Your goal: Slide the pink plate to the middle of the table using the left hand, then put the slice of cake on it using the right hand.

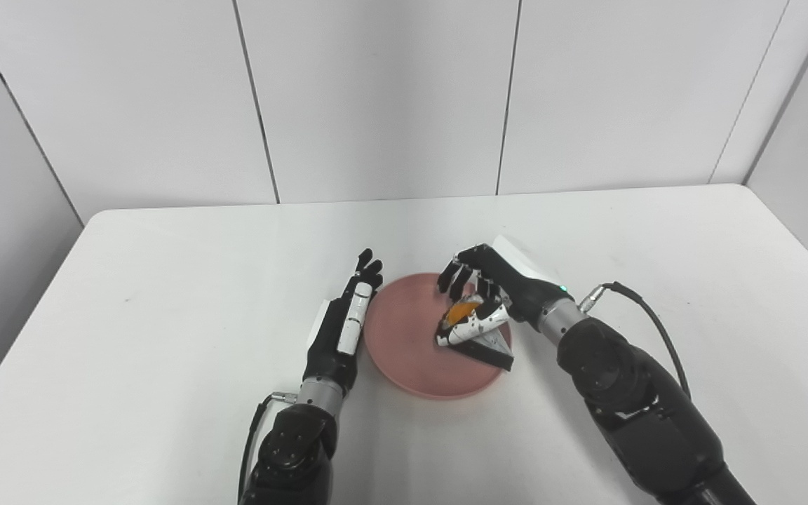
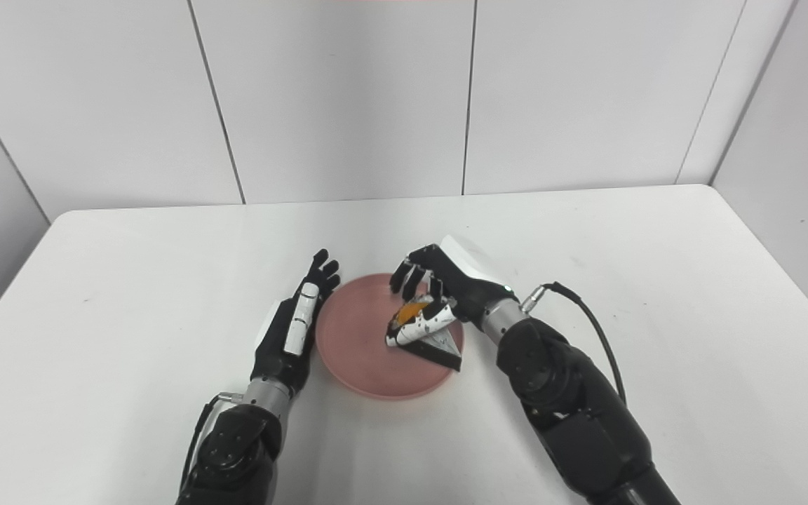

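Cake slice (image 1: pixel 477 335) sits on the pink plate's (image 1: pixel 404 351) right edge mid-tabletop, right hand (image 1: pixel 492 287) clamped on it (left hand (image 1: pixel 348 319) flat, fingers apart, beside the plate), so letting go carelessly could tip it off.

A white table (image 1: pixel 165 294) with rounded far corners is seen filling the lower part of both views; its matte surface is marked by a small dark speck (image 1: pixel 125 300) toward the left side and a fainter smudge (image 2: pixel 576 262) toward the right; behind it, a wall of pale panels (image 1: pixel 376 98) is divided by thin dark vertical seams (image 1: pixel 257 105); angled side panels (image 2: pixel 783 126) are set at both edges, enclosing the table.
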`<state>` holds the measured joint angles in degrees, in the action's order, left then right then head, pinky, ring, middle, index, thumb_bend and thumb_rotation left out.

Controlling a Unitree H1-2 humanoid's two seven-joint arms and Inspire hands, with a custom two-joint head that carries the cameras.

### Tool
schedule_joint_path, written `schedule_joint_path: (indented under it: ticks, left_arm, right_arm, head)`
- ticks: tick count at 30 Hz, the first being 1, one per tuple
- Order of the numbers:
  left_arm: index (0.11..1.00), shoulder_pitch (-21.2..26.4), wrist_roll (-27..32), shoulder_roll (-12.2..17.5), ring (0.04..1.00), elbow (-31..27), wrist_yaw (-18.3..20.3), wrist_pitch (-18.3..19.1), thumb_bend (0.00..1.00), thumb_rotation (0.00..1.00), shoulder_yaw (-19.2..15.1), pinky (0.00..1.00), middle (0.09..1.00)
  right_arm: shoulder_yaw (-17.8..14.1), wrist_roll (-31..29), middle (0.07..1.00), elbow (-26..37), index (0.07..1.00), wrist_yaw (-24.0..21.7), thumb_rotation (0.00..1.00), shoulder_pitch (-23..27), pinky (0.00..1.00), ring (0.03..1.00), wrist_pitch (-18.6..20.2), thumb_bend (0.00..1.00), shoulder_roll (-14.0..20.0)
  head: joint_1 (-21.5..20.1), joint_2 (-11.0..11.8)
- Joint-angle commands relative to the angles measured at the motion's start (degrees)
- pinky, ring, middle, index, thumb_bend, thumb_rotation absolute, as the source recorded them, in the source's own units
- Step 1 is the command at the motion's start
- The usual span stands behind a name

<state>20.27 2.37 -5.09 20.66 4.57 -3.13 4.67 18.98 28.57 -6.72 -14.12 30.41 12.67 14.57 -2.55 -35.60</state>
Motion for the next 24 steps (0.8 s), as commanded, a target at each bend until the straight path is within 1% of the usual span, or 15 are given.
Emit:
schedule_joint_path:
  ticks: [1, 2, 3, 6, 7, 8, 9, 10, 11, 13, 17, 20, 21, 22, 24]
  left_arm:
    - [0.989, 0.3, -0.3, -1.6, 0.988, 0.7, 0.5, 1.0, 0.59, 1.0, 1.1, 1.0, 0.986]
    - [0.991, 0.4, -0.4, -1.6, 0.989, 0.7, 0.5, 1.0, 0.59, 1.0, 1.1, 1.0, 0.987]
    - [0.992, 0.4, -0.5, -1.6, 0.99, 0.7, 0.3, 0.9, 0.59, 1.0, 1.2, 1.0, 0.987]
    - [0.987, 0.2, -0.8, -1.8, 0.987, 0.7, -0.2, 0.9, 0.6, 1.0, 1.2, 1.0, 0.984]
    - [0.988, 0.2, -0.5, -1.8, 0.989, 0.7, 0.0, 0.8, 0.6, 1.0, 1.2, 1.0, 0.985]
    - [0.993, 0.2, -0.2, -1.8, 0.994, 0.7, 0.1, 0.8, 0.6, 1.0, 1.2, 1.0, 0.989]
    - [0.993, 0.2, 0.1, -1.9, 0.995, 0.3, 0.2, 1.2, 0.6, 1.0, 1.2, 1.0, 0.989]
    - [0.996, 0.1, 0.3, -2.0, 0.997, 0.0, 0.3, 1.3, 0.59, 1.0, 1.2, 1.0, 0.99]
    - [0.996, 0.0, 0.2, -2.1, 0.995, -0.2, 0.2, 1.4, 0.58, 1.0, 1.2, 1.0, 0.989]
    - [0.997, 0.0, 0.0, -2.1, 0.992, -0.1, 0.1, 1.2, 0.58, 1.0, 1.4, 1.0, 0.988]
    - [0.992, -0.2, 0.1, -2.4, 0.986, -0.3, -0.1, 1.2, 0.58, 1.0, 1.2, 1.0, 0.982]
    - [0.991, -0.2, -0.3, -2.2, 0.982, -0.3, -0.2, 0.9, 0.58, 1.0, 1.5, 0.99, 0.98]
    - [0.991, -0.2, -0.3, -2.2, 0.982, -0.3, -0.2, 0.9, 0.58, 1.0, 1.5, 0.99, 0.981]
    - [0.991, -0.2, -0.2, -2.2, 0.982, -0.3, -0.1, 0.7, 0.58, 1.0, 1.5, 0.99, 0.981]
    - [0.989, -0.3, -0.5, -2.1, 0.98, -0.1, -0.3, 0.5, 0.58, 1.0, 1.6, 0.99, 0.98]
  right_arm:
    - [0.1, 0.8, 0.471, -1.1, 0.479, 2.2, 0.0, 3.2, 0.15, 0.212, -4.2, 0.52, -0.4]
    - [0.3, 1.0, 0.421, -2.2, 0.493, 2.7, 0.0, 3.3, 0.17, 0.239, -5.0, 0.51, -0.5]
    - [0.5, 1.1, 0.404, -3.2, 0.498, 3.1, 0.0, 3.4, 0.18, 0.249, -5.9, 0.51, -0.6]
    - [1.0, 1.7, 0.408, -5.7, 0.519, 4.0, 0.0, 3.7, 0.23, 0.313, -7.5, 0.51, -1.0]
    - [1.0, 1.7, 0.405, -6.9, 0.517, 4.7, 0.0, 4.0, 0.23, 0.307, -8.5, 0.51, -1.2]
    - [1.0, 1.6, 0.39, -7.7, 0.506, 5.1, 0.0, 4.1, 0.2, 0.268, -9.2, 0.51, -1.4]
    - [1.1, 1.8, 0.389, -8.6, 0.505, 5.8, 0.0, 4.4, 0.2, 0.265, -10.1, 0.51, -1.6]
    - [1.3, 2.0, 0.436, -9.3, 0.488, 6.3, 0.0, 4.6, 0.15, 0.206, -10.7, 0.52, -1.8]
    - [1.4, 2.3, 0.452, -9.8, 0.482, 6.7, 0.0, 4.8, 0.12, 0.171, -10.9, 0.52, -2.0]
    - [1.7, 2.6, 0.465, -10.7, 0.477, 7.0, 0.0, 5.1, 0.08, 0.128, -11.3, 0.52, -2.2]
    - [2.5, 3.7, 0.469, -11.3, 0.475, 7.4, 0.0, 5.5, 0.08, 0.136, -11.4, 0.52, -2.4]
    - [2.5, 3.6, 0.469, -10.6, 0.475, 6.9, 0.0, 5.7, 0.1, 0.164, -10.6, 0.52, -2.6]
    - [2.5, 3.7, 0.425, -10.1, 0.482, 6.6, 0.0, 5.7, 0.12, 0.188, -10.2, 0.51, -2.7]
    - [2.5, 3.7, 0.403, -9.5, 0.486, 6.3, 0.0, 5.7, 0.13, 0.201, -9.7, 0.51, -2.8]
    - [2.5, 3.7, 0.386, -8.9, 0.495, 5.8, 0.0, 5.6, 0.16, 0.228, -9.5, 0.51, -2.9]
  head:
    - [0.0, 0.1]
    - [0.0, 0.1]
    - [0.0, 0.2]
    - [0.1, 0.1]
    - [0.1, 0.1]
    - [0.1, 0.1]
    - [0.1, 0.1]
    - [-0.1, 0.1]
    - [-0.1, 0.1]
    - [-0.1, 0.1]
    - [-0.1, 0.1]
    - [-0.1, 0.3]
    - [-0.1, 0.3]
    - [-0.1, 0.2]
    - [0.0, 0.5]
